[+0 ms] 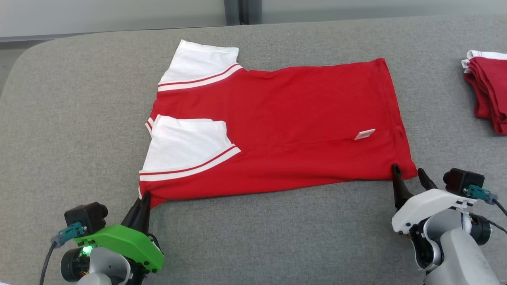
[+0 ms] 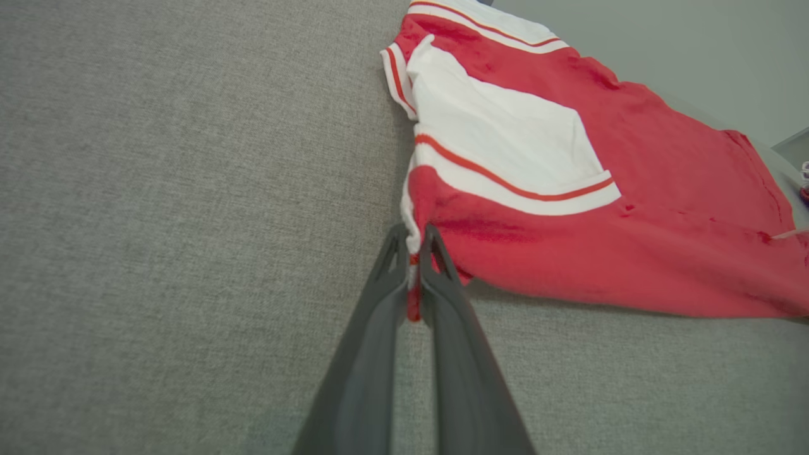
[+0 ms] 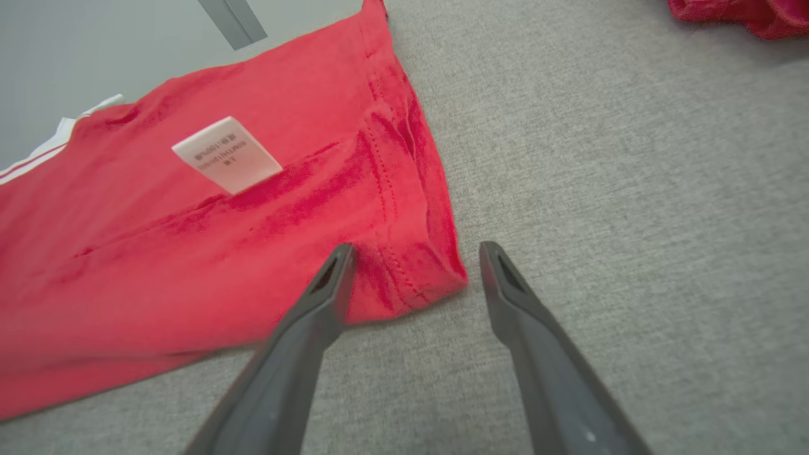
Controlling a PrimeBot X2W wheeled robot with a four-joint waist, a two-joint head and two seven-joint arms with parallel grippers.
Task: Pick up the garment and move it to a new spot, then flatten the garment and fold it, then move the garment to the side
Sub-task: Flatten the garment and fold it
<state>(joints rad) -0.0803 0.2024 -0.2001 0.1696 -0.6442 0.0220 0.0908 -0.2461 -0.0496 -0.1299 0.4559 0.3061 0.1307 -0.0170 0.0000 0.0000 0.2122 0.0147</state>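
The garment (image 1: 285, 118) is a red shirt with white sleeves, lying flat and folded lengthwise on the grey surface, sleeves to the left, hem to the right. My left gripper (image 1: 143, 196) is shut on its near left corner; in the left wrist view the gripper (image 2: 414, 237) pinches red and white cloth of the garment (image 2: 569, 240) between its fingers. My right gripper (image 1: 408, 171) stands open at the near right hem corner. In the right wrist view that gripper (image 3: 414, 253) straddles the garment (image 3: 253, 240) corner, the left finger over the cloth, the right finger on bare surface.
A folded pile of red and white garments (image 1: 489, 89) lies at the right edge, also seen as a red pile (image 3: 739, 12) at the top right of the right wrist view. The grey padded surface (image 1: 79, 138) extends widely to the left and front. A white label (image 1: 365, 134) sticks up near the hem.
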